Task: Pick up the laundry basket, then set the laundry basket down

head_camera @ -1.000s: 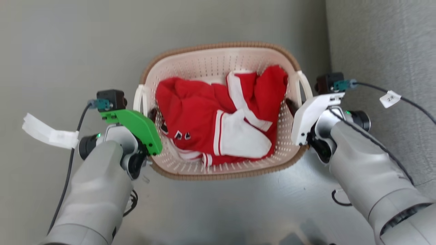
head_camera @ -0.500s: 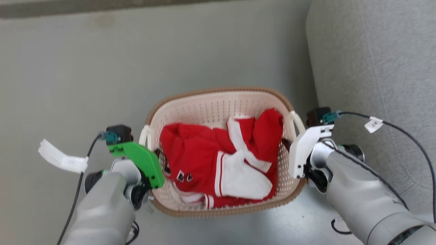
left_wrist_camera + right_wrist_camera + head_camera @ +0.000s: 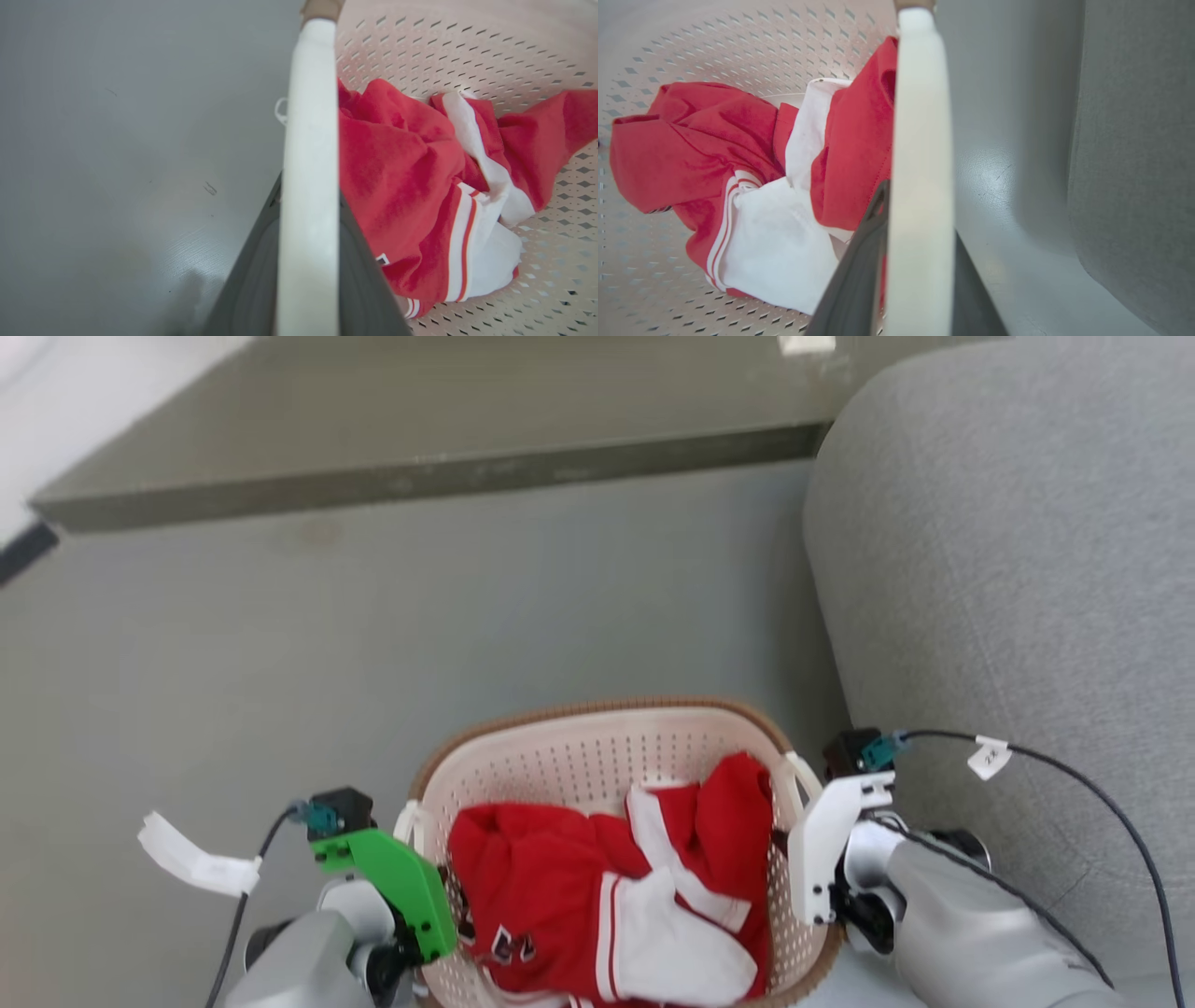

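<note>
The laundry basket (image 3: 597, 714), cream-white and perforated with a brown woven rim, sits at the bottom centre of the head view with a red and white garment (image 3: 607, 887) inside. My left gripper (image 3: 446, 894), under a green cover, is shut on the basket's left white handle (image 3: 308, 140). Dark fingers (image 3: 252, 280) flank that handle in the left wrist view. My right gripper (image 3: 789, 845), under a white cover, is shut on the right white handle (image 3: 920, 140), with a dark finger (image 3: 859, 270) beside it. I cannot tell whether the basket's bottom touches the floor.
A grey sofa (image 3: 1008, 569) rises close to the basket's right side. A low dark ledge (image 3: 420, 476) runs across the back of the grey floor (image 3: 280, 663). Cables with white tags (image 3: 196, 863) hang from both wrists.
The whole head picture has shifted: basket and grippers now lie lower, with more floor, the ledge and the sofa above, so the camera has moved. Both grippers keep their hold on the handles.
</note>
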